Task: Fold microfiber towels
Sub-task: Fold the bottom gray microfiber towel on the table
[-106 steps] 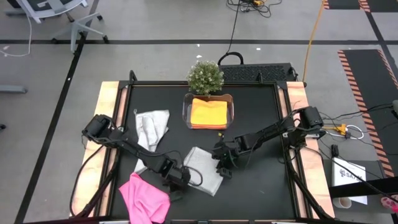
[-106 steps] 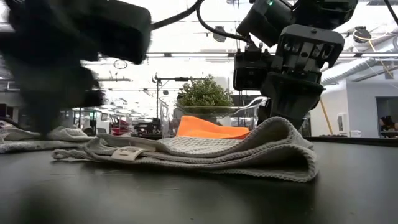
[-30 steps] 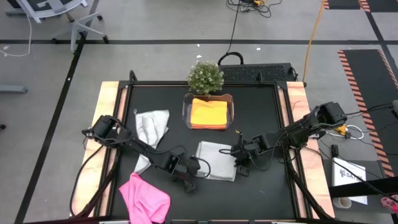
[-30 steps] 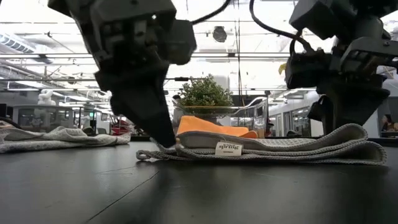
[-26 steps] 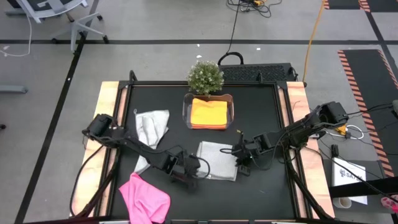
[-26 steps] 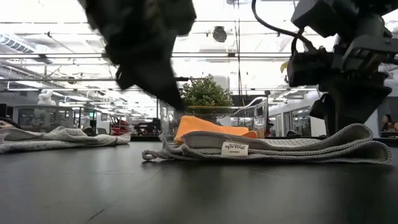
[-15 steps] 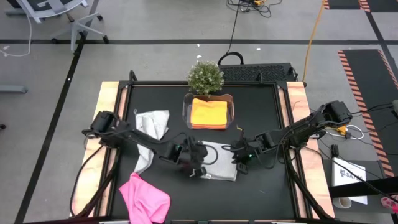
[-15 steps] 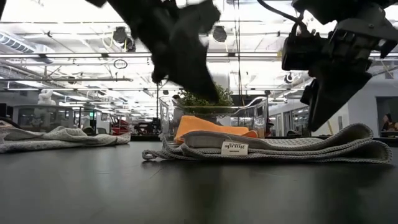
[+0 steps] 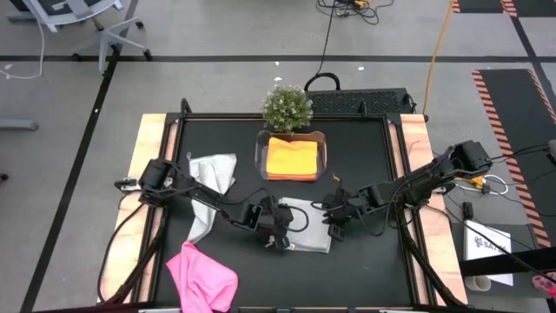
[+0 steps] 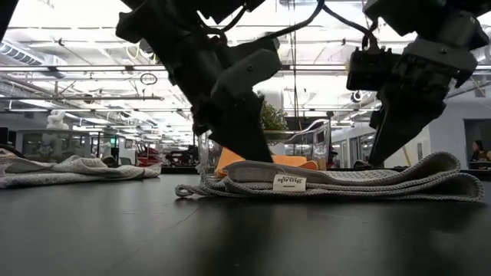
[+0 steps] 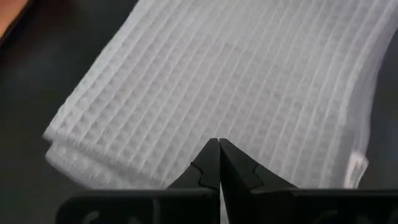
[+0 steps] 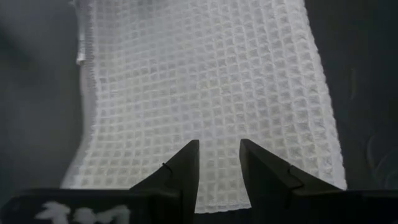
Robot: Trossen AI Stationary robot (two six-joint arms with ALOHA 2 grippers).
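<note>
Grey waffle-weave microfiber towel (image 9: pixel 304 224), folded flat mid black table (image 9: pixel 365 156), w/ left gripper (image 9: pixel 280 236) fingers shut over its left edge, right gripper (image 9: pixel 333 219) fingers apart over right edge, holding nothing.

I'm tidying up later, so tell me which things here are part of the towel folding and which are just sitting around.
Part of the job: folded grey towel, second grey towel, pink towel, orange towel, clear tub holding it.

Just lying about: potted plant.
</note>
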